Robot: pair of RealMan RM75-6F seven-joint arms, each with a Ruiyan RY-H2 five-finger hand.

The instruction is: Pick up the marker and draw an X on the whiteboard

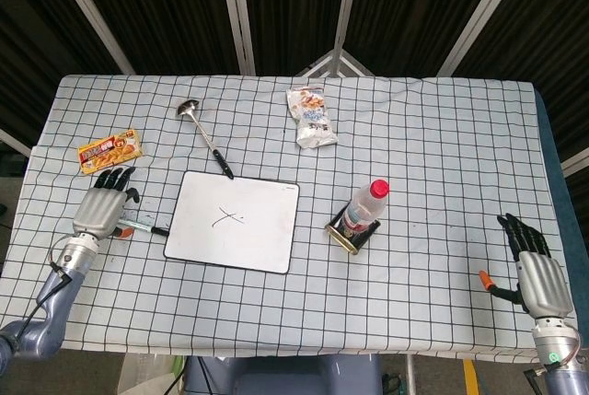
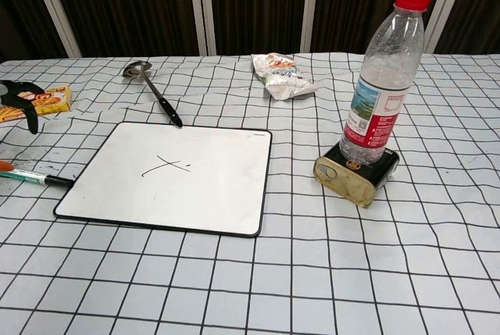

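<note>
The whiteboard [image 1: 253,234] [image 2: 203,187] lies on the checked cloth with a small black X [image 1: 225,219] [image 2: 166,165] drawn on it. The marker [image 1: 143,226] [image 2: 35,177] lies flat on the cloth, its black tip at the board's left edge. My left hand [image 1: 99,211] rests just left of the marker with its fingers [image 2: 22,105] spread and lifted; its orange thumb tip is close to the marker's rear end. It grips nothing. My right hand [image 1: 538,271] rests at the table's front right corner, fingers apart and empty, seen only in the head view.
A ladle [image 1: 202,133] [image 2: 152,89] lies behind the board. A snack bag [image 1: 311,117] [image 2: 281,76] sits at the back middle. An orange packet [image 1: 109,151] [image 2: 47,102] lies ahead of my left hand. A water bottle [image 1: 366,206] [image 2: 383,77] stands on a tin [image 1: 345,238] [image 2: 355,171] right of the board.
</note>
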